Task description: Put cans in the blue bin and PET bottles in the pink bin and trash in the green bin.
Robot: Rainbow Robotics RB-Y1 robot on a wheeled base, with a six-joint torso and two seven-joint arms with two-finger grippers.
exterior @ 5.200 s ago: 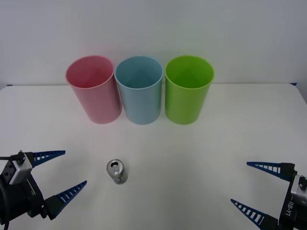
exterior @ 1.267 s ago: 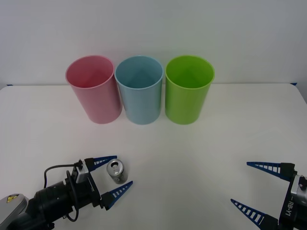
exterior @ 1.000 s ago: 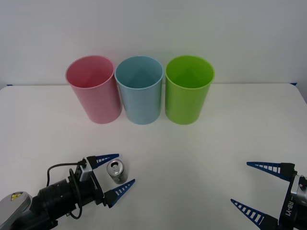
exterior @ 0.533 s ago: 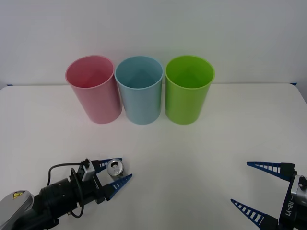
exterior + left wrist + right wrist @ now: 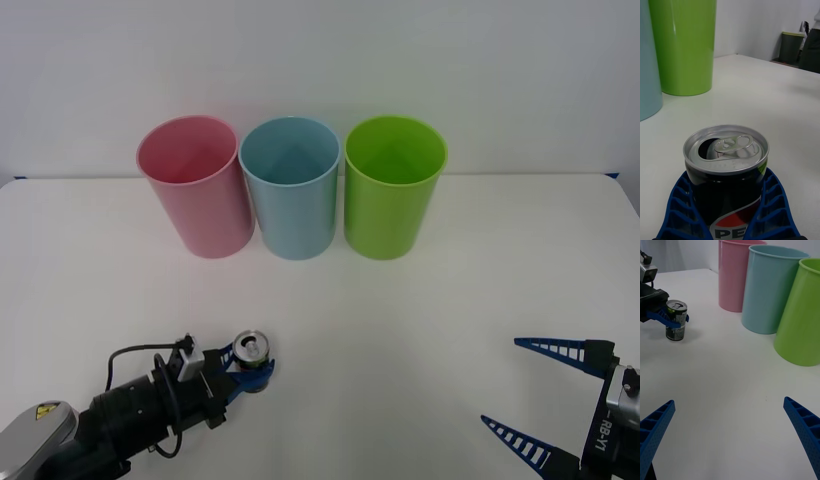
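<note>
The left hand [image 5: 243, 368] was clamped on the small dark aluminium can [image 5: 251, 352], upright on the white worktop [image 5: 400, 320], well short of the light-blue plastic bin [image 5: 291, 190]. Grasp step; lifting judged next. The right hand [image 5: 535, 390] waited, fingers spread.

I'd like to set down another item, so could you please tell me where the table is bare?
Bare: the white table between the left gripper, shut on the small dark aluminium can, and the open right gripper. Crowded: the pink, light-blue and lime-green bins.
</note>
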